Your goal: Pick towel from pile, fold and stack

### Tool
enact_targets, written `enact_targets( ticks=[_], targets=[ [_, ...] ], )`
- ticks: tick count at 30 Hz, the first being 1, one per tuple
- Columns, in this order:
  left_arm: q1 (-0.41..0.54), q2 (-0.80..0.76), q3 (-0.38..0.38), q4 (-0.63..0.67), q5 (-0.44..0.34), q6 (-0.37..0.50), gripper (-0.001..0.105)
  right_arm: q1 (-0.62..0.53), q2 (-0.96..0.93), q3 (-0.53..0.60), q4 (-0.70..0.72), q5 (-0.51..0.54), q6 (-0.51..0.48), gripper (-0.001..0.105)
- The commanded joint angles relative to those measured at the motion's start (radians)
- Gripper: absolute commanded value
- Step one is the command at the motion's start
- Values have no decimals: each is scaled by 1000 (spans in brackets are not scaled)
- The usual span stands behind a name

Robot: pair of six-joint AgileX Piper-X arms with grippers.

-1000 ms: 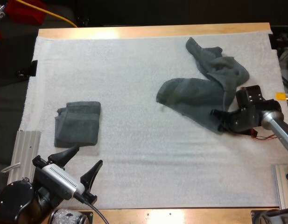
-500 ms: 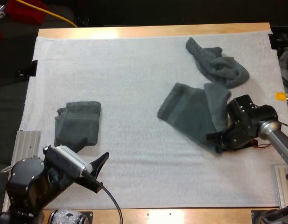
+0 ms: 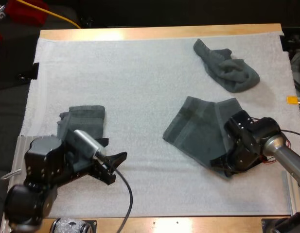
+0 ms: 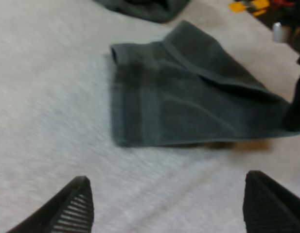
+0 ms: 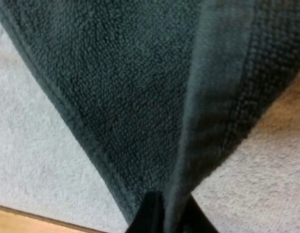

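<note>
White mat (image 3: 140, 87); right tool (image 3: 219, 164) pinches spread towel (image 3: 198, 128); left tool (image 4: 167, 182) gaping

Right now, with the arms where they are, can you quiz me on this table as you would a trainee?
1. True or false: the left gripper is open and holds nothing.
2. The right gripper is shut on: A) a red cube, B) the spread towel, C) nothing.
3. How many towels lie on the white mat?

Key: 1 true. 2 B. 3 three: the spread towel, a crumpled towel at the far side, and a folded towel near the left gripper.
</note>
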Motion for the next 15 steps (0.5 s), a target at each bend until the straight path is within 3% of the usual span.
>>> enact_targets(
  ticks=[1,9,15],
  targets=[
    [-15,36,0,-21,23,-13,62,6,-8,7,19,2,-4,1],
    [-128,241,0,-87,48,-14,62,6,-8,14,-4,36,-4,1],
    [-182,393,0,-172,18,-57,62,6,-8,14,-4,36,-4,1]
  ],
)
